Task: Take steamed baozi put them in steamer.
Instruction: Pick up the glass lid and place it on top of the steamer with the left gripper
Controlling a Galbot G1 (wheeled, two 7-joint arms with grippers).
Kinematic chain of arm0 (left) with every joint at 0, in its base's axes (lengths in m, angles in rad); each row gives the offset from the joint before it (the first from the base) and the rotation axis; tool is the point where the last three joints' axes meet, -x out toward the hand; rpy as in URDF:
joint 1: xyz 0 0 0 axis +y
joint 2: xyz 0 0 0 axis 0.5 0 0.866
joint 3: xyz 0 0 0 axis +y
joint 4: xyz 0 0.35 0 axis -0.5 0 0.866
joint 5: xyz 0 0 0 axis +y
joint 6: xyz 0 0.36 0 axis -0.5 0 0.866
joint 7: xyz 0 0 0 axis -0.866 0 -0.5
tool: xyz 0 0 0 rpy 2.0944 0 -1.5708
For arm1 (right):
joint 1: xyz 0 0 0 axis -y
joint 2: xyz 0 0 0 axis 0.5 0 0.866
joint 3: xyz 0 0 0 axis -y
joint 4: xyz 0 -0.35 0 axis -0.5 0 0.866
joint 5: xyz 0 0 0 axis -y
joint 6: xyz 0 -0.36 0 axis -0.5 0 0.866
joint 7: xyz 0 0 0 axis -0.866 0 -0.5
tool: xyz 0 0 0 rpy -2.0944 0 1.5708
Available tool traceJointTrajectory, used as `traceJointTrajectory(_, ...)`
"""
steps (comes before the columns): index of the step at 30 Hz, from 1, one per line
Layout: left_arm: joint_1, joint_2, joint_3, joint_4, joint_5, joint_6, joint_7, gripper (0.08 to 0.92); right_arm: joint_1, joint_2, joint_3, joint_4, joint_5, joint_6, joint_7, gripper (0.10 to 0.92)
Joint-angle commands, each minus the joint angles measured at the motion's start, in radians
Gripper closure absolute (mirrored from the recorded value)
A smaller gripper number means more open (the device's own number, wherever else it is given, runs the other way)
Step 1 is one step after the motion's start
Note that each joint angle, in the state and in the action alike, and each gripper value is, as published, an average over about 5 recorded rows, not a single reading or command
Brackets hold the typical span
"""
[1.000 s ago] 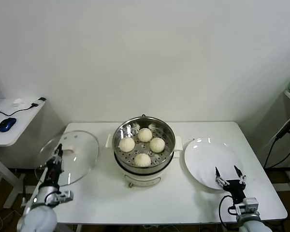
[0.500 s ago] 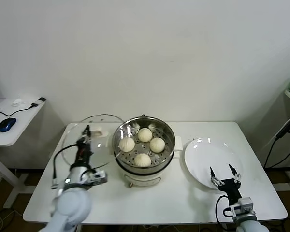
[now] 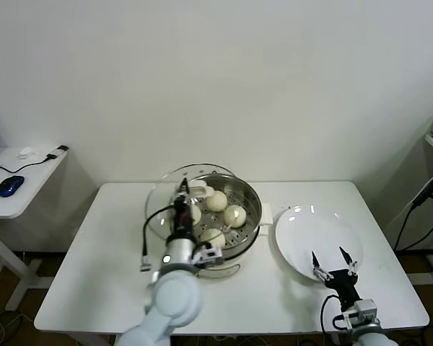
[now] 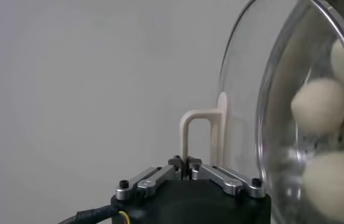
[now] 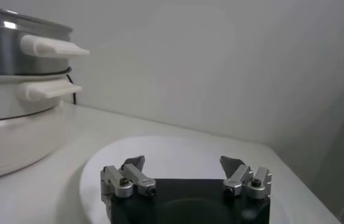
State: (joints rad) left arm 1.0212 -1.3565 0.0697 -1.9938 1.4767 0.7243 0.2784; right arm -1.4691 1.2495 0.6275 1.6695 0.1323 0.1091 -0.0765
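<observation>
left gripper (image 4: 189, 163) clenched on glass lid (image 3: 166, 191) handle, lid tilted above steamer (image 3: 234, 238) | four baozi (image 3: 234, 215) sit on its tray | we judge lid rigid, slippery, breakable: keep handle grip | right gripper (image 3: 330, 261) spread over plate (image 3: 303, 223)

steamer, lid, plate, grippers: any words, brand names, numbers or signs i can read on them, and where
None: no readable text shows in any view.
steamer: steel wall and cream base bare; no lettering can be made out around the small fitting low on the front.
glass lid: no marking.
white plate: plain.
left gripper and right gripper: black and metal parts, no label visible.
</observation>
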Motion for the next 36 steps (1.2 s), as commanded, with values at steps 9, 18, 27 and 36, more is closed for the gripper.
traceJointTrajectory(9, -0.072, -0.117, 0.113, 0.197, 0.084, 0.038, 0.000, 0.863, -0.008, 0.027, 0.031, -0.030, -0.005, 0.067, -0.008, 0.203)
traceJointTrajectory(18, -0.054, -0.107, 0.074, 0.222, 0.071, 0.029, -0.046, 0.863, 0.004, 0.046, 0.032, -0.038, -0.009, 0.086, 0.002, 0.203)
traceJointTrajectory(27, -0.045, -0.111, 0.069, 0.220, 0.054, 0.032, -0.065, 0.863, 0.008, 0.055, 0.029, -0.044, -0.016, 0.090, 0.005, 0.203)
traceJointTrajectory(36, -0.037, -0.129, 0.059, 0.255, 0.031, 0.029, -0.114, 0.863, 0.011, 0.060, 0.023, -0.050, -0.029, 0.097, 0.006, 0.203)
